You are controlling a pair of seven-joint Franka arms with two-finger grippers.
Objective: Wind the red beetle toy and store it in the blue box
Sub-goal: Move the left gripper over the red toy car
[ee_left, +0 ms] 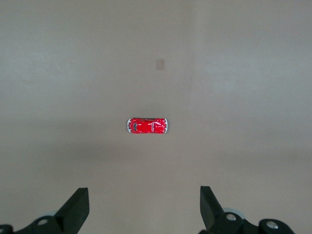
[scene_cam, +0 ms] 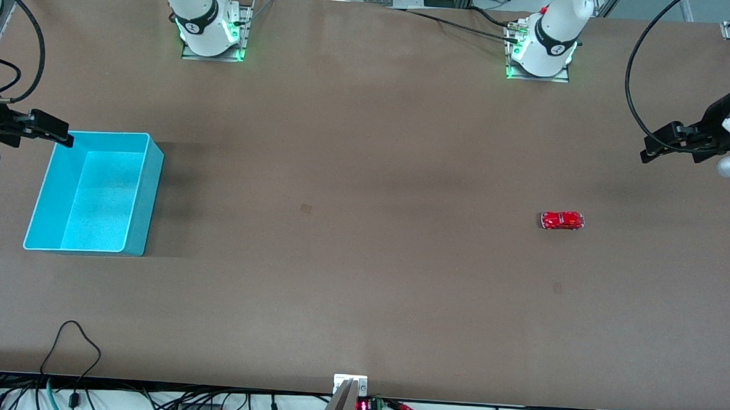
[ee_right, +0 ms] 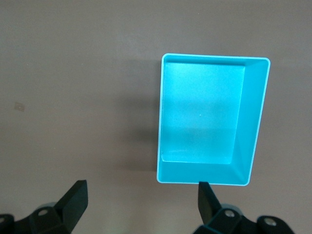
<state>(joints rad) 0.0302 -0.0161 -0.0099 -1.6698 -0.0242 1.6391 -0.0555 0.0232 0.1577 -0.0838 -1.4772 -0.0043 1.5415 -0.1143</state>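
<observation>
Your brown tabletop [scene_cam: 366, 168] carries two task items, set well apart. The red beetle toy [scene_cam: 562, 220] rests on its wheels toward the left arm's end of the tabletop, its long axis running along the tabletop's length; nothing touches it. In the left wrist view the toy [ee_left: 147, 125] appears whole, with its glossy red body, pale windows and silvery ends, lying on bare surface between and ahead of the two fingers.

The blue box [scene_cam: 146, 201] stands upright toward the right arm's end of the tabletop. Its opening faces up, and the right wrist view shows only its cyan floor inside the blue box [ee_right: 253, 122].

Your left gripper [scene_cam: 654, 153] hangs in the air over the left arm's end of the tabletop, to the side of the toy. Its fingers [ee_left: 77, 209] are spread wide apart and hold nothing; the same gripper appears as the left gripper [ee_left: 144, 209] in its own wrist view.

Your right gripper [scene_cam: 60, 135] hangs over the corner of the box that lies farthest from the front camera, at its outer end. Its fingers [ee_right: 75, 200] are likewise spread wide and empty, as the right gripper [ee_right: 141, 204] shows in its wrist view.

A small darker patch [scene_cam: 306, 208] marks the tabletop between box and toy.
</observation>
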